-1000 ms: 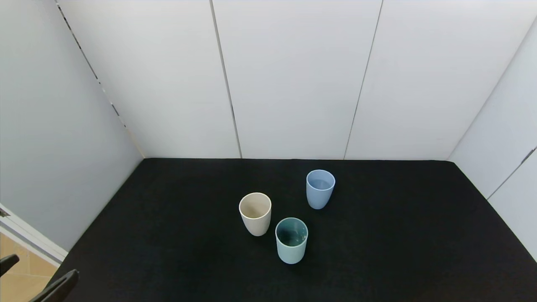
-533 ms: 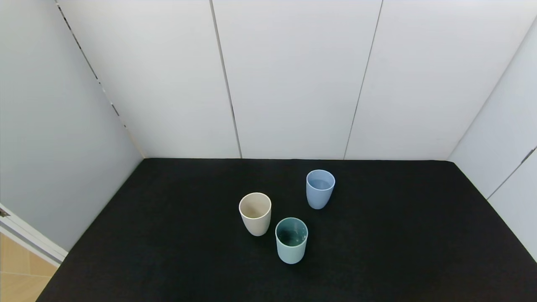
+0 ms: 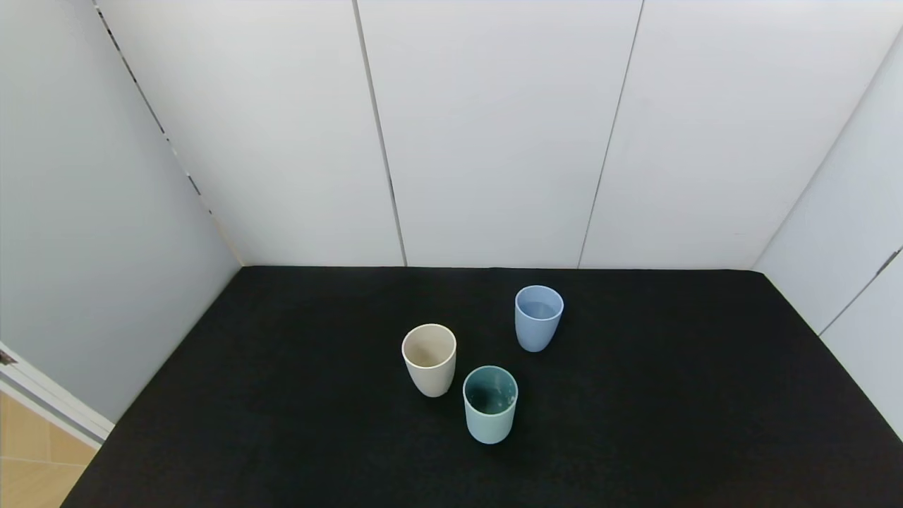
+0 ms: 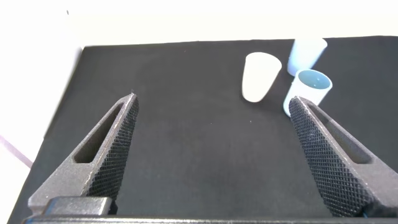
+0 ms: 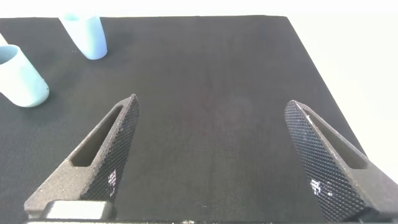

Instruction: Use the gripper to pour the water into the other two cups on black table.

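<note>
Left end effector: fingers spread wide, nothing between them. It sits back off the near-left edge of the counter, pointing toward the cups, well apart from the cream cup.
Change: a second ago its dark fingertips showed at the lower-left corner of the head view; half a second ago they had gone from it, and they are absent now. The arm has drawn back out of that view.
Right end effector: parked off the near-right side, fingers equally wide apart and empty, well to the right of the cream cup.
Cream cup: upright on the counter, untouched; position the same across all three head pictures. Nothing visible inside it.
Teal cup: just beside the cream cup, nearer the robot and to its right, upright, a pale glint low on its inner wall.
Blue cup: beyond the cream cup and to its right, near but apart, upright, with a faint line inside that looks like a water level.
Counter: black, felt-like, bare around the cups.
Meaning for the task: with no cup held and the left arm pulled away, this looks like the close of the job, pouring done; the water itself is too faint to confirm in either cup.
</note>
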Available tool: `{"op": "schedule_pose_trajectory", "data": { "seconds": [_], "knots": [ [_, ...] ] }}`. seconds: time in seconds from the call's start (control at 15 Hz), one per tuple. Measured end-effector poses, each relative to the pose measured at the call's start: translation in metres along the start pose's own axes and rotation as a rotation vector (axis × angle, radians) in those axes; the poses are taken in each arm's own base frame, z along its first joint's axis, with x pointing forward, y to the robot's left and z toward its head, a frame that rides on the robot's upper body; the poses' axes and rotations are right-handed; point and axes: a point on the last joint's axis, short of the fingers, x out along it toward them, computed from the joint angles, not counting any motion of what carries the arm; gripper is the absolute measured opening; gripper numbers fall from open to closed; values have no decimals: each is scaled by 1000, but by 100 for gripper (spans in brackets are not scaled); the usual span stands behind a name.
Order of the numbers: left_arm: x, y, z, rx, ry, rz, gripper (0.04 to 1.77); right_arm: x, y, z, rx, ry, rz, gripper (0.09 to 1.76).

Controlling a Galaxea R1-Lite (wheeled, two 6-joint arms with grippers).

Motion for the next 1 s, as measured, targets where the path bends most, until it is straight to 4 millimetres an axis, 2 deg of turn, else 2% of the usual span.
{"op": "schedule_pose_trajectory", "data": {
  "seconds": [0.2,0.6,1.0],
  "knots": [
    [-6,0,-21,68,-17,5,172,0,0,0,0,0,0,171],
    [-4,4,-43,177,-5,125,172,0,0,0,0,0,0,171],
    [-4,6,-47,-22,-4,180,172,0,0,0,0,0,0,171]
  ]
}}
